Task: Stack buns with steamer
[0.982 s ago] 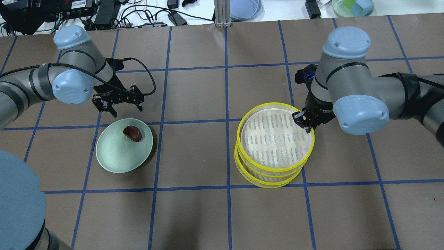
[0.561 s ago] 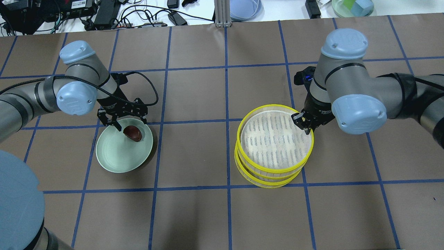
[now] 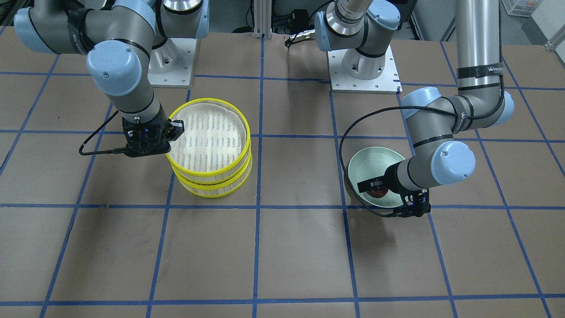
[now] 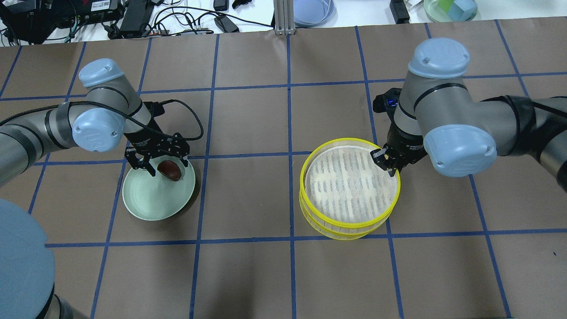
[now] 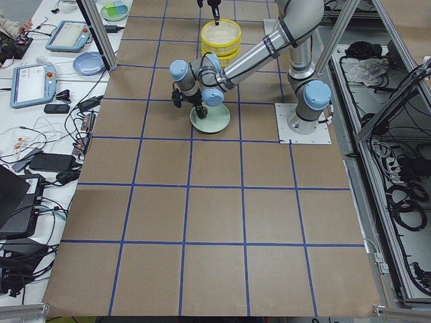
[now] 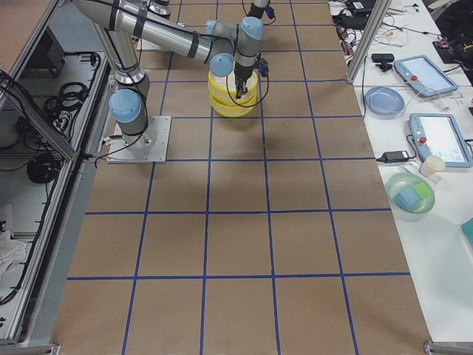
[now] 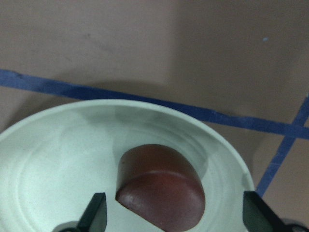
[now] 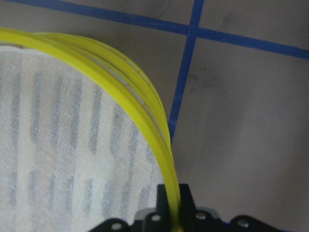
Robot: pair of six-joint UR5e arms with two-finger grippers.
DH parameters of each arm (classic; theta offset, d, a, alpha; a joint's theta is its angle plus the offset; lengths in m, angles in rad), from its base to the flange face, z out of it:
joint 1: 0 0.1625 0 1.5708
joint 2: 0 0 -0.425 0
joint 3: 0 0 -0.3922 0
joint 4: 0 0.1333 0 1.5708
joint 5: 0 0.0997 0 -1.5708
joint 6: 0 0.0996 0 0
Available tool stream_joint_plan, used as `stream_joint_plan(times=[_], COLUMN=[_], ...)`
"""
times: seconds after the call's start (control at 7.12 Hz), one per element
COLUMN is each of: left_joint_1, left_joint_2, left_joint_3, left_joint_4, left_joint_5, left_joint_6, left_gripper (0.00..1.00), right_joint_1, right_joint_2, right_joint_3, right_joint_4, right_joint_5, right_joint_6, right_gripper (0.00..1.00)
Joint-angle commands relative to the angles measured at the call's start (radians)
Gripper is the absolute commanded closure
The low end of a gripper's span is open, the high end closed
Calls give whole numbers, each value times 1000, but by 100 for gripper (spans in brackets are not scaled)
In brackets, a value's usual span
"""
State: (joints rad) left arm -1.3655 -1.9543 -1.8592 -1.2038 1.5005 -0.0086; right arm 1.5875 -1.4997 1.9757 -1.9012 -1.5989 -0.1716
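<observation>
A dark reddish-brown glossy bun [image 4: 169,169] lies in a pale green plate [image 4: 146,199] on the left of the table. My left gripper [image 4: 167,166] is open and low over the plate, one finger on each side of the bun; the left wrist view shows the bun [image 7: 161,186] between the fingertips [image 7: 94,215]. My right gripper [image 4: 386,165] is shut on the yellow rim [image 8: 145,111] of the top tray of a stack of yellow-rimmed steamer trays [image 4: 350,186]. The top tray's cloth-lined floor holds nothing. The cream-white bun is out of view.
The table is brown with blue grid tape. Beyond its far edge lie cables, a blue plate [image 4: 312,11] and a green dish [image 4: 449,9]. The arm bases [image 3: 364,66] stand at the robot's side of the table.
My left gripper has come down toward the plate and now straddles the bun. My right gripper has shifted the top steamer tray so it sits more squarely over the trays below.
</observation>
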Motion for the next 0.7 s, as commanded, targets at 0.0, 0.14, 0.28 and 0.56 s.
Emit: stream_joint_plan(times=[0.0,0.14,0.28,0.56], left_joint_1=[0,0,0,2], left_joint_2=[8,6,5,3], left_joint_3=[0,0,0,9], left_joint_4=[-6,-6,-5,1], left_joint_5=[1,-2,-3,3], left_joint_6=[7,10,12,30], left_gripper=[36,48,69,100], right_joint_1=[3,3,3,3], right_joint_2=[6,7,0,-2], right_joint_3=[0,-1,-1,-1], right_joint_4=[-2,-10,-15,-28], right_joint_5=[-4,-4,-1,-1], right_joint_6=[0,1,7,6], right_gripper=[100,100,100,100])
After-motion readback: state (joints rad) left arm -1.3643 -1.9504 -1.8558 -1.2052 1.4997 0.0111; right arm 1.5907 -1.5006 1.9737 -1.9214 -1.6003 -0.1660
